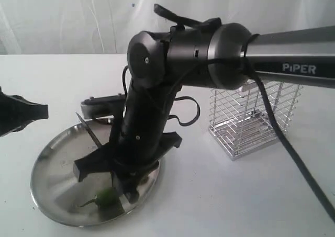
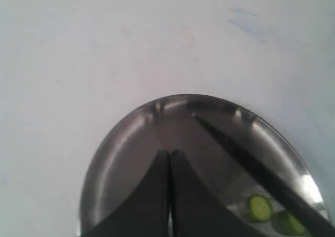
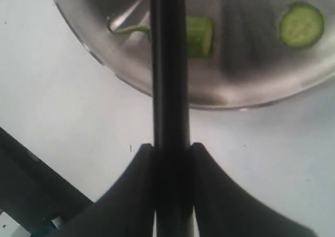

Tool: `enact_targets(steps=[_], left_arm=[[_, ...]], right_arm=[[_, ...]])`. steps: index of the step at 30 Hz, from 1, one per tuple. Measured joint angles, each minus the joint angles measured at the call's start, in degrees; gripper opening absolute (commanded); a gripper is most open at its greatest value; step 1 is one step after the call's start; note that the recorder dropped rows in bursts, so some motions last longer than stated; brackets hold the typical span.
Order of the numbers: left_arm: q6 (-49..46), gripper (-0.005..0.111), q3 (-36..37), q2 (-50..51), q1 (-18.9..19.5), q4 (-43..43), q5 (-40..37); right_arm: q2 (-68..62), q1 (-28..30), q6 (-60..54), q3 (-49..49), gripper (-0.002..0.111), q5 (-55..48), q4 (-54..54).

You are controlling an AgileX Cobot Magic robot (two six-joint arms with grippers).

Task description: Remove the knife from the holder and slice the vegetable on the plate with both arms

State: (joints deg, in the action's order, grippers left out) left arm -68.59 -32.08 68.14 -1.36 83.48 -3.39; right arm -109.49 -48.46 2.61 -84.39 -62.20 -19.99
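A: Right gripper (image 3: 170,158)?
B: Jaws are clamped on the knife (image 3: 168,64), held over the vegetable (image 3: 199,36) on the plate (image 1: 52,179) near the worktop's (image 1: 220,200) front left.
A: Left gripper (image 2: 169,158)?
B: Jaws are pressed together, empty. The holder (image 1: 254,119) is seen toward the right edge.

The right arm (image 1: 172,90) blocks a big chunk of the plate (image 1: 52,179) and part of the chili pepper (image 1: 104,198), but its stem and green body show. The knife (image 3: 170,64) handle disappears between the right gripper (image 3: 170,158) fingers. The holder (image 1: 251,127) is partly covered up top, and the left gripper (image 1: 21,114) is cut off by the left edge.
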Motion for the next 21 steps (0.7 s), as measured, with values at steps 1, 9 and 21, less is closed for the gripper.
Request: enact_targets(steps=[1,9,21], left_arm=[[0.3,0.0,1.0,-1.6,0.0,0.4,2.0],[0.7,0.0,4.3,-10.8,0.0,7.5,2.0],[5.4,0.0,4.4,-22.3,0.0,8.2,14.2]], right_arm=[[-0.3,0.6,-0.5,-0.9,0.0,-0.1,-0.8],[-9.3,6.0,-11.3,-10.4,0.0,-4.7,-18.8],[-18.4,6.1,-12.1,-15.9,0.0,3.1,-20.9]])
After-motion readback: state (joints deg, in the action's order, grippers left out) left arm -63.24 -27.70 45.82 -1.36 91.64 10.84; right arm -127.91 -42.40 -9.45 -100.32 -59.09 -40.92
